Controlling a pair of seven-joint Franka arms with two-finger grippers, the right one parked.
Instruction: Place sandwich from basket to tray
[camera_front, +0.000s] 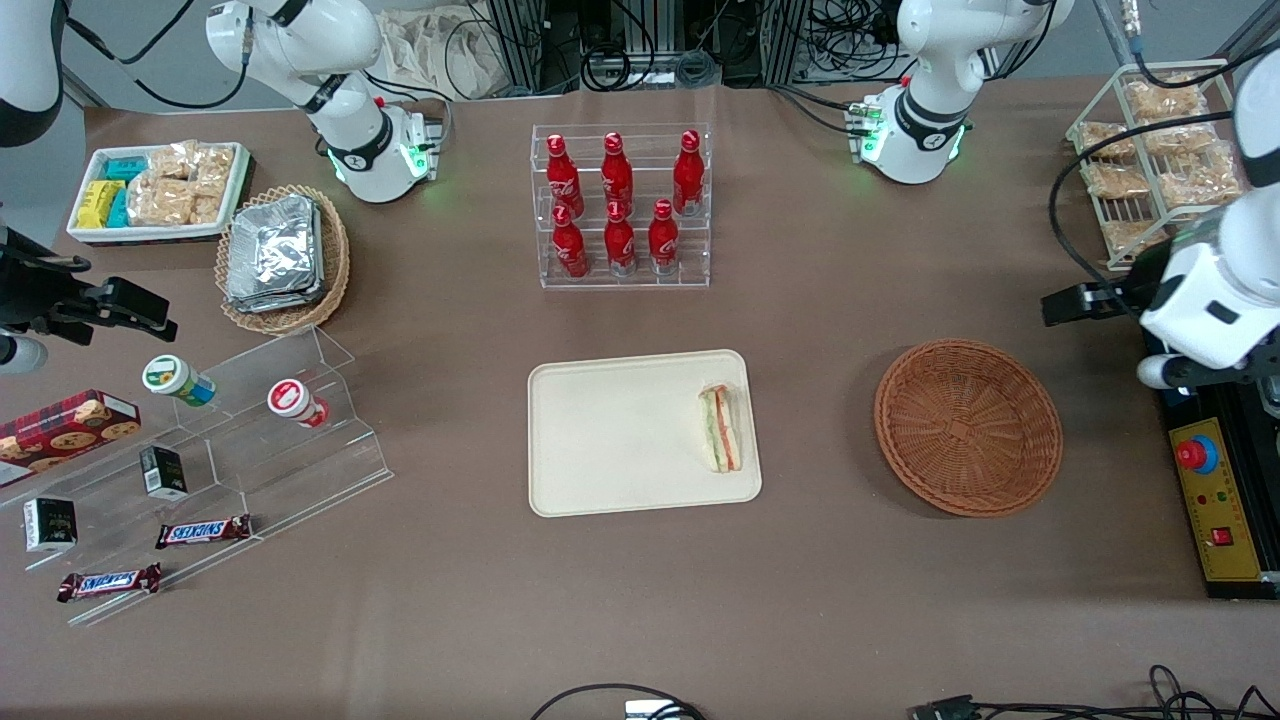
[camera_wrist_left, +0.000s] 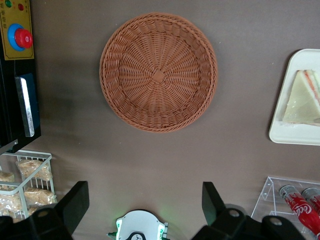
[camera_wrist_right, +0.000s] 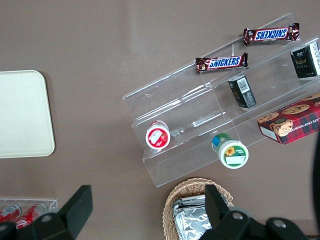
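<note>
The sandwich (camera_front: 722, 428) lay on the tray (camera_front: 620, 440), against the tray's short edge nearest the basket (camera_front: 968, 427), with its striped orange-red and green cut edge facing up in the front view. The tray rested flat at the middle of the brown bench (camera_front: 800, 600). In the front view, the basket stood at about 3 o'clock from the tray, apart from it, with bare bench between them and nothing inside its woven bowl. The tool (camera_wrist_left: 145, 202) hung above the bench near the basket, toward the working arm's end, and held nothing. In the left wrist view, its two dark fingers (camera_wrist_left: 75, 202) stood wide apart, with the basket (camera_wrist_left: 158, 71) visible between and past them. That view also showed one end of the tray (camera_wrist_left: 287, 132) with the pale bread face of the sandwich (camera_wrist_left: 301, 102) on it. A clear acrylic rack of red cola bottles (camera_front: 620, 205) stood at 12 o'clock from the tray in the front view, farther from the front camera. A wire rack of snack packets (camera_front: 1150, 160) stood at the working arm's end of the bench, at about 1 o'clock from the basket.
</note>
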